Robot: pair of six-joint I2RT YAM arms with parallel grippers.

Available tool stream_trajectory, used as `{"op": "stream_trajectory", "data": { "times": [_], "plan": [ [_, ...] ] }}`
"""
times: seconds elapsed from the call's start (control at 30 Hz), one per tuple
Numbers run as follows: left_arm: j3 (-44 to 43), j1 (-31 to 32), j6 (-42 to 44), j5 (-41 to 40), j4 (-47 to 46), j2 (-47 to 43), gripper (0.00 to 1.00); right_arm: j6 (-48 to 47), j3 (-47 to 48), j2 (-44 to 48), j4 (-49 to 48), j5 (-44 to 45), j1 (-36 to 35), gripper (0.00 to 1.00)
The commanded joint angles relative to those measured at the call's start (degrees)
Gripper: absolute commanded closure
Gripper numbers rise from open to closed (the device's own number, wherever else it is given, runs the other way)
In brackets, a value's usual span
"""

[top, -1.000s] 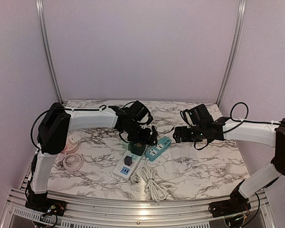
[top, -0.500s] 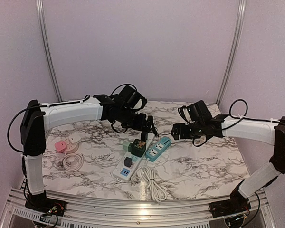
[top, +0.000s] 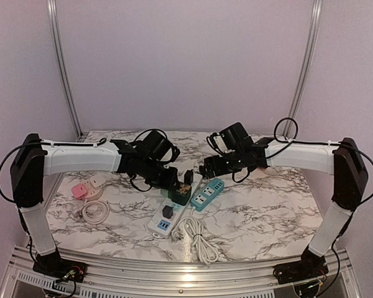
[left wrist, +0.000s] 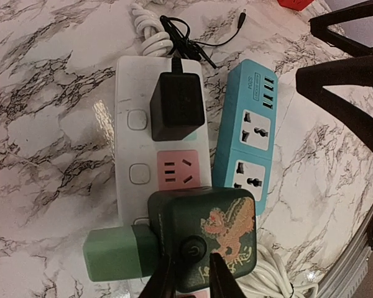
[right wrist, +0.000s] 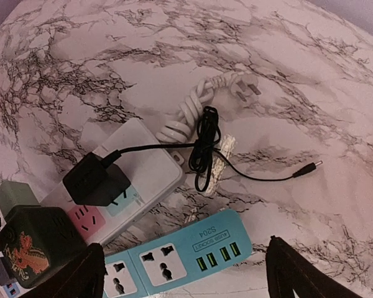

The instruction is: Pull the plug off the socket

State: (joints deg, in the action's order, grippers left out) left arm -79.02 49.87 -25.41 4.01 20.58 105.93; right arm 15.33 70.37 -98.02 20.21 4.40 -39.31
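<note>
A dark green cube socket (left wrist: 202, 233) with a dragon print sits on the white power strip (left wrist: 137, 124), and a light green plug (left wrist: 115, 253) sticks out of its left side. A black adapter (left wrist: 177, 107) is plugged into the same strip farther along. My left gripper (left wrist: 191, 264) hangs just above the cube's top, its fingers nearly together and holding nothing. From above it sits over the cube (top: 179, 194). My right gripper (right wrist: 186, 273) stands wide open above the blue power strip (right wrist: 186, 248), with nothing between its fingers.
A thin black cable (right wrist: 205, 149) runs from the adapter across the marble. The strip's white cord lies coiled at the front (top: 196, 239). At the left lie pink (top: 79, 190) and white (top: 96, 182) adapters and another white coil (top: 94, 211).
My left gripper has closed from wide open and drawn back onto the green cube. The right arm has swung left, over the blue strip.
</note>
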Motion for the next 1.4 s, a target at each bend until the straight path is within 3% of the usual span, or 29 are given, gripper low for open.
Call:
{"op": "stream_trajectory", "data": {
  "times": [0.0,0.4,0.77,0.93,1.03,1.37],
  "plan": [
    [1.52,1.04,-1.25,2.83,-4.15,-2.67,0.81,-2.21,6.69,-4.51,2.98,0.93,-2.24,0.14],
    [3.85,2.25,-3.45,3.46,-7.69,-1.91,0.9,1.66,21.07,-14.8,8.84,2.81,-3.99,0.23],
    [9.06,2.6,-6.81,0.74,-10.9,-1.8,0.94,11.95,19.64,-14.05,9.72,4.95,-6.91,0.29],
    [12.74,2.07,-7.87,-3.53,-12.22,-11.12,0.78,15.8,17.8,-12.71,9.92,5.67,-7.66,0.3],
    [15.75,0.68,-8.31,-6.88,-11.36,-16.0,0.73,16.53,16.24,-11.75,9.27,5.65,-7.68,0.3],
    [32.62,-2.28,-11.52,-8.14,-11.32,-20.97,0.8,17.01,13.92,-9.71,8.83,6.02,-7.78,0.3]
  ]
}}
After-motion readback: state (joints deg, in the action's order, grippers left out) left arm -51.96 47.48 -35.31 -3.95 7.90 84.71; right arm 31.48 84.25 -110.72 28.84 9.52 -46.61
